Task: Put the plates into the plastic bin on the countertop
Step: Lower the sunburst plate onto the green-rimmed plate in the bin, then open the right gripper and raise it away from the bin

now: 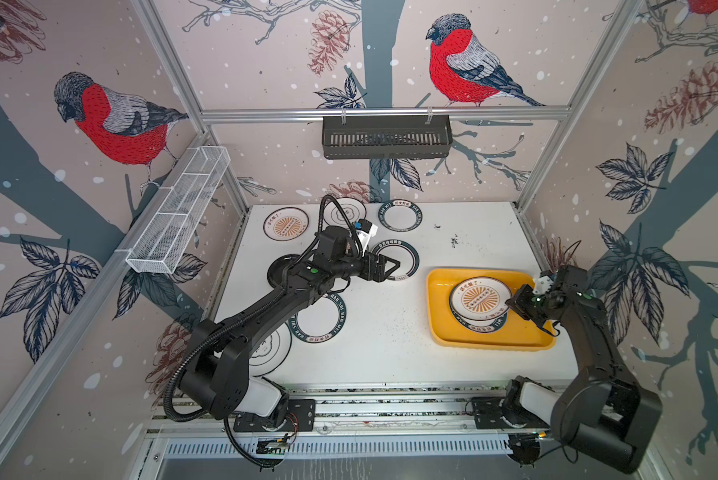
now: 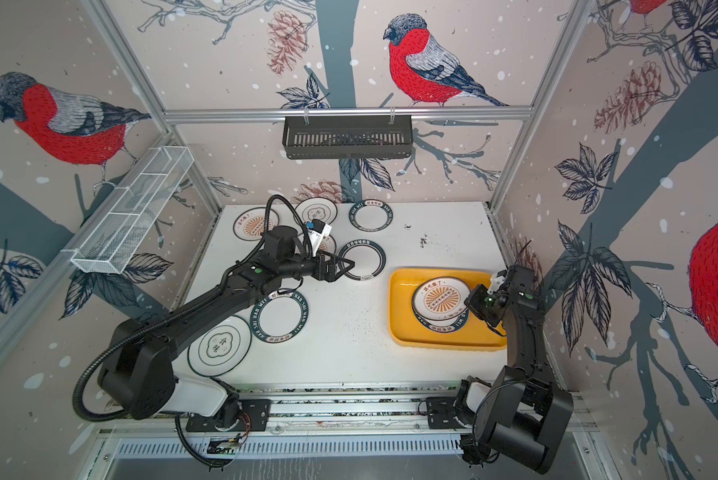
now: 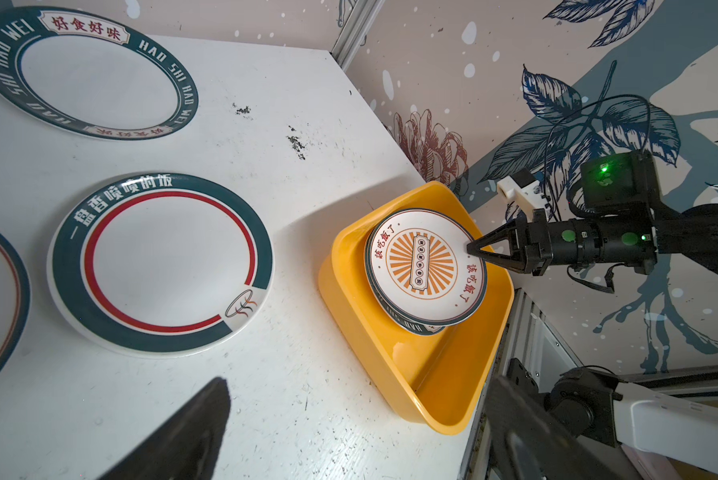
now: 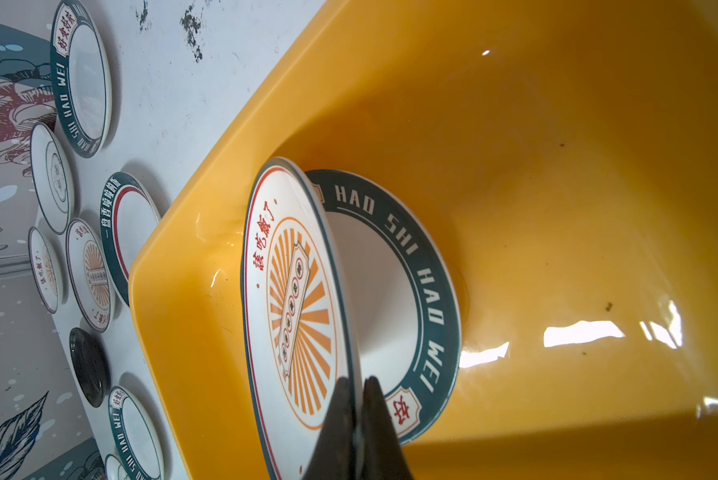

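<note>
The yellow plastic bin [image 1: 436,316] sits on the right of the white countertop [image 1: 390,340]. In it a sunburst plate [image 1: 477,298] lies tilted on a green-rimmed plate [image 4: 427,291]. My right gripper [image 4: 355,382] is shut on the sunburst plate's [image 4: 295,291] rim, holding that edge up. My left gripper [image 1: 394,266] hangs open and empty over the middle of the table, next to a plate with a green and red ring [image 3: 162,266]. Several more plates lie on the left half: a sunburst one [image 1: 286,224], a black one [image 1: 280,270], a green-lettered one [image 1: 322,320].
A black slotted basket [image 1: 386,137] hangs on the back rail. A white wire-mesh basket [image 1: 178,216] is fixed to the left wall. Aluminium framing borders the table. Dark specks [image 1: 455,240] mark the tabletop behind the bin.
</note>
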Robot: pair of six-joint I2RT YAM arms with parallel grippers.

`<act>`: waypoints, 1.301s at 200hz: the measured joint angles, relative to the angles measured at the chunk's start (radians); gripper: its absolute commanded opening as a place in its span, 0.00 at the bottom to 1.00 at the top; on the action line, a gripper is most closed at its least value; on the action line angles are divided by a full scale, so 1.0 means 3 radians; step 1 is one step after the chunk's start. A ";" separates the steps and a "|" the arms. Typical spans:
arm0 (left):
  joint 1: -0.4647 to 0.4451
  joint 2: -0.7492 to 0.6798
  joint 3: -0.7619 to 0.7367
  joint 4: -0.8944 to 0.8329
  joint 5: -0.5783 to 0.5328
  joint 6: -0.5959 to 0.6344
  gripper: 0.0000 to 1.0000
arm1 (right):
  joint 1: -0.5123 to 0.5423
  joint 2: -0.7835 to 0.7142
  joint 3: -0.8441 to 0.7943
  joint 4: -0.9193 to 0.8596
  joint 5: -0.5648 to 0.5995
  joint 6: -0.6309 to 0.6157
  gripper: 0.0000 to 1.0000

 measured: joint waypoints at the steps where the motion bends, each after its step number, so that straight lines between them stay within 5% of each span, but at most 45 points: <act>1: 0.0000 0.0003 0.0000 0.0000 -0.0001 0.0000 0.96 | 0.0000 0.0000 0.0000 0.0003 0.0001 0.0001 0.03; 147: 0.0000 0.0001 0.0069 -0.0078 -0.0071 0.0085 0.96 | 0.0000 0.0045 -0.0225 0.0273 0.0130 0.0163 0.41; 260: 0.0000 -0.0003 0.0075 -0.0083 -0.0083 0.0085 0.96 | 0.0000 0.0057 -0.0491 0.0593 0.0233 0.0312 0.44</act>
